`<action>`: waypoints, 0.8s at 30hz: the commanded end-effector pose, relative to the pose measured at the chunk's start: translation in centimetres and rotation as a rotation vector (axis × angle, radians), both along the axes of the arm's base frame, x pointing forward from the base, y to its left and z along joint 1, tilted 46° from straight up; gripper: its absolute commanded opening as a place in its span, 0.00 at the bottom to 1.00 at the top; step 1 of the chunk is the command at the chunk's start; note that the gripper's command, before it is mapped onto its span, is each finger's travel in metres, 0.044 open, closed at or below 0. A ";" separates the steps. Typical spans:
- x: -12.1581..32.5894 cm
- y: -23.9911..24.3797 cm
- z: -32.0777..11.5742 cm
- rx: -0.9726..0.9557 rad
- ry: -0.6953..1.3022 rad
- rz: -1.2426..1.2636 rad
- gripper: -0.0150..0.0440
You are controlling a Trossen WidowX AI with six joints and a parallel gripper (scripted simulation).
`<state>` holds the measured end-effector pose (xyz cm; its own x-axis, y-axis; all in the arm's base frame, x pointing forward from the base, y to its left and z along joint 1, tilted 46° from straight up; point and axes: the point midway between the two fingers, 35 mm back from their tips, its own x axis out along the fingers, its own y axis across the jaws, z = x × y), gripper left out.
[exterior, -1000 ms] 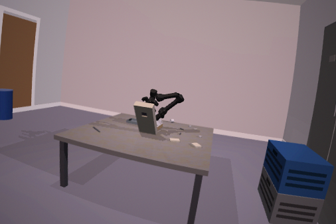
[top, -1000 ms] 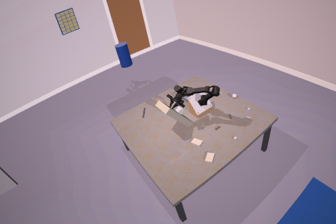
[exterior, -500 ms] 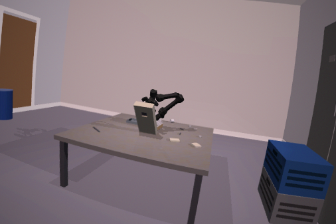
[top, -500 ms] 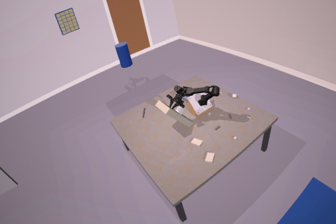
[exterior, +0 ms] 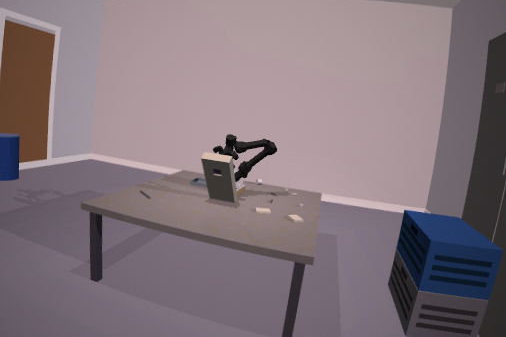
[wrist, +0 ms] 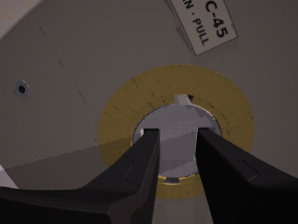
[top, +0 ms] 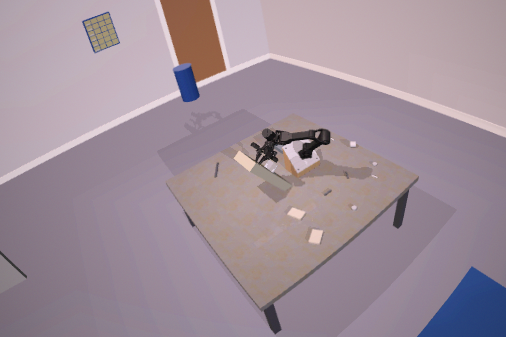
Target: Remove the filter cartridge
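Note:
The round grey filter cartridge [wrist: 177, 162] sits inside a yellow ring [wrist: 112, 122] on the service panel [top: 272, 177] [exterior: 221, 188] [wrist: 85, 45]. Its face fills the middle of the wrist view. My gripper [wrist: 176, 132] is at that face, its two fingertips sunk in the narrow slots and shut on the part between them. Pale slot edges show beside the fingertips. How deep the fingertips reach is hidden. The blue-grey tray [exterior: 197, 182] lies on the table beside the panel, partly hidden behind it.
The panel leans on the table [top: 235, 237] [exterior: 175, 217]. A white-topped box [top: 301, 158] stands at the arm's base. A dark rod [top: 216, 170] [exterior: 145, 194], two pale blocks [top: 296, 213] [top: 315, 236] and several small pieces lie around. A label [wrist: 207, 27] is above the ring.

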<state>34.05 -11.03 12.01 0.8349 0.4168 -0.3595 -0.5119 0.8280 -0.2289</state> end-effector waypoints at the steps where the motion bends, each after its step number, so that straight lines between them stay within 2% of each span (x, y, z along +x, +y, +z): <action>1: 0.1 -0.1 0.0 -0.007 -0.001 -0.003 0.28; 2: 0.1 -0.1 0.0 -0.007 -0.001 -0.003 0.25; 7: 0.3 0.1 -0.2 0.047 0.032 -0.026 0.25; 24: 0.6 0.3 -0.5 0.529 0.278 -0.237 0.25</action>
